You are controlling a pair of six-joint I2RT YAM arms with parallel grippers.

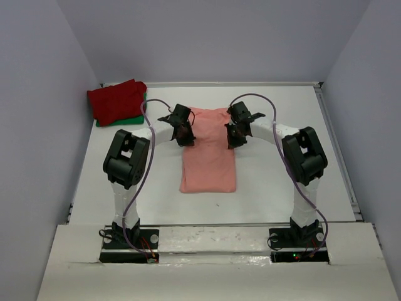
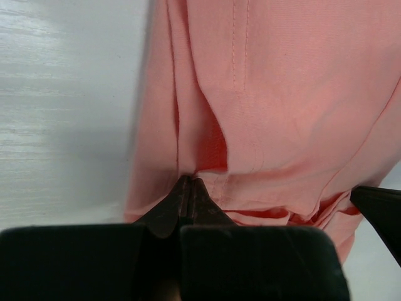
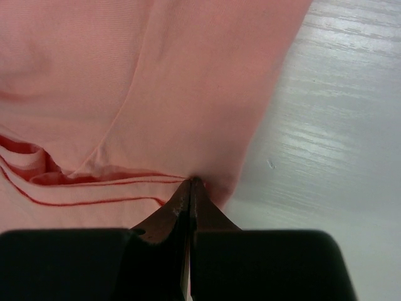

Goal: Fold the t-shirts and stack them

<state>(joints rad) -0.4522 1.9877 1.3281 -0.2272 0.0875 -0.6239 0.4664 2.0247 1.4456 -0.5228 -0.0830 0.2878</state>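
The salmon-pink t-shirt point(image 1: 208, 150) lies as a long narrow strip in the middle of the table, its far end lying on it. My left gripper point(image 1: 185, 137) is shut on its left edge point(image 2: 188, 179), pinching several cloth layers. My right gripper point(image 1: 232, 138) is shut on its right edge point(image 3: 195, 180). The shirt fills most of the left wrist view point(image 2: 282, 94) and the right wrist view point(image 3: 144, 81). The dark red t-shirt point(image 1: 116, 100) lies folded at the far left on top of the green t-shirt point(image 1: 125, 120), of which only an edge shows.
White table point(image 1: 282, 182) with a raised rim point(image 1: 338, 150) on the right. Grey walls stand close on the left, right and far sides. The two arm bases point(image 1: 213, 241) sit at the near edge.
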